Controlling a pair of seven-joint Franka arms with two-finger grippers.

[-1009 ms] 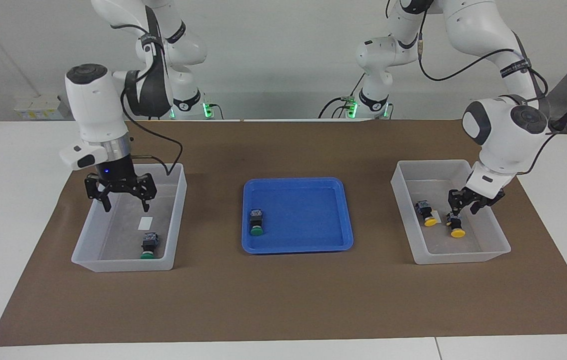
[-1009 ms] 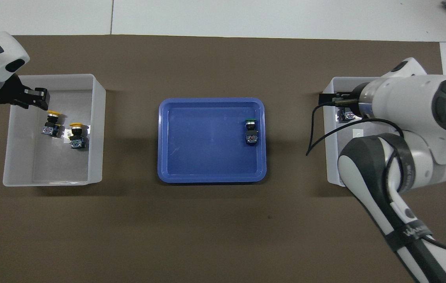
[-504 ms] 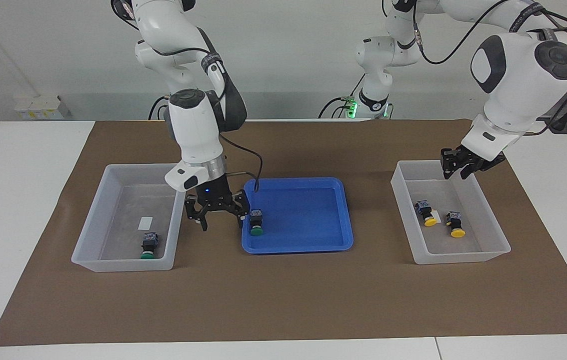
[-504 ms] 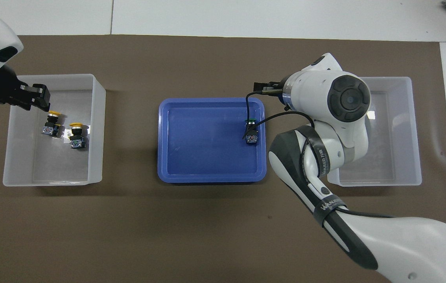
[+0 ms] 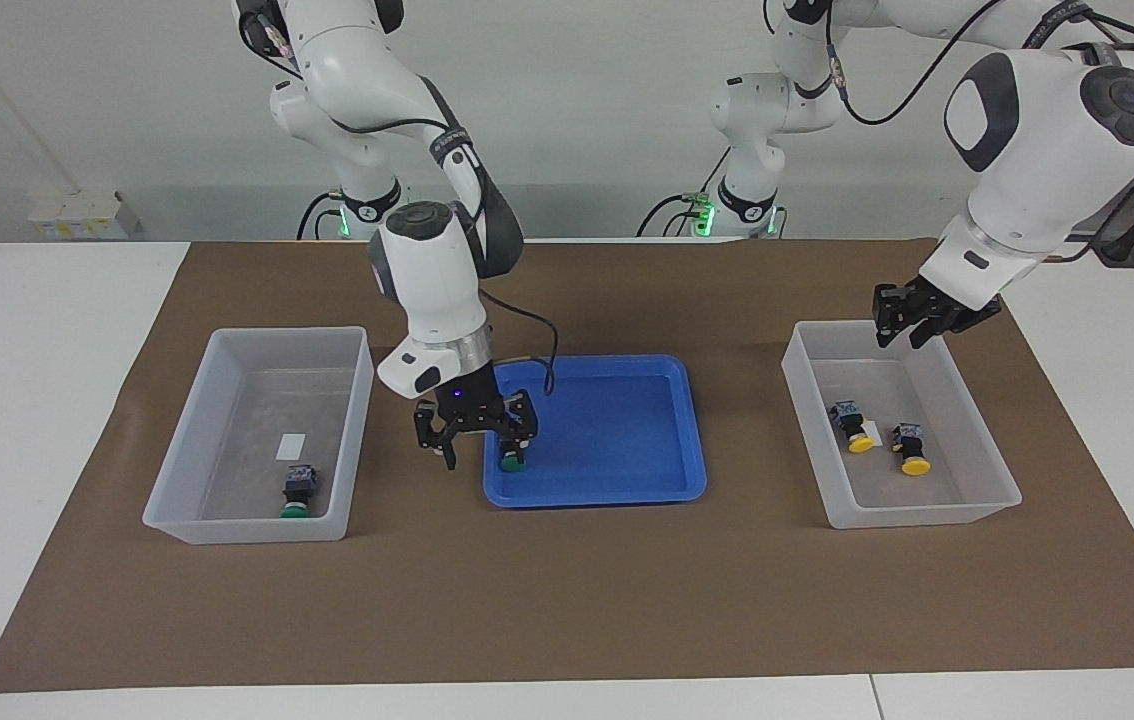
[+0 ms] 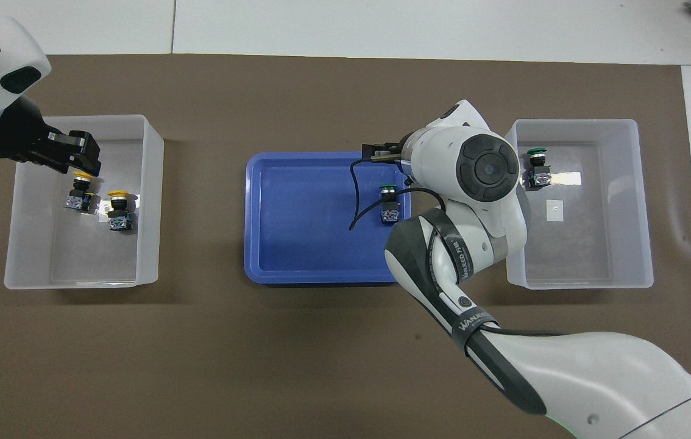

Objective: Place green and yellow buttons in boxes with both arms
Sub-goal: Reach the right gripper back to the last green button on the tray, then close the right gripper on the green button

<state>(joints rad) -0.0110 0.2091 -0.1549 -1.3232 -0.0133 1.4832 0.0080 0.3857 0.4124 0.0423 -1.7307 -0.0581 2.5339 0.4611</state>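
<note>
One green button (image 5: 512, 458) (image 6: 389, 203) lies in the blue tray (image 5: 627, 430) (image 6: 309, 219), at the edge toward the right arm's end. My right gripper (image 5: 487, 447) is open and low over the tray, its fingers still above this button. In the overhead view the button shows beside its wrist. The other green button (image 5: 297, 492) (image 6: 536, 166) lies in the box (image 5: 257, 338) (image 6: 577, 125) at the right arm's end. Two yellow buttons (image 5: 852, 425) (image 5: 912, 450) (image 6: 82, 190) (image 6: 119, 210) lie in the other box (image 5: 799, 400) (image 6: 152, 183). My left gripper (image 5: 905, 325) (image 6: 74, 153) is open and empty, raised over that box's rim.
A brown mat (image 5: 567, 600) covers the table under the tray and both boxes. A white label (image 5: 292, 443) sticks to the floor of the box with the green button. Small white boxes (image 5: 77, 212) stand at the table's back edge.
My right gripper moved from over its box to the blue tray and came down toward the green button. My left gripper rose out of the box with the yellow buttons.
</note>
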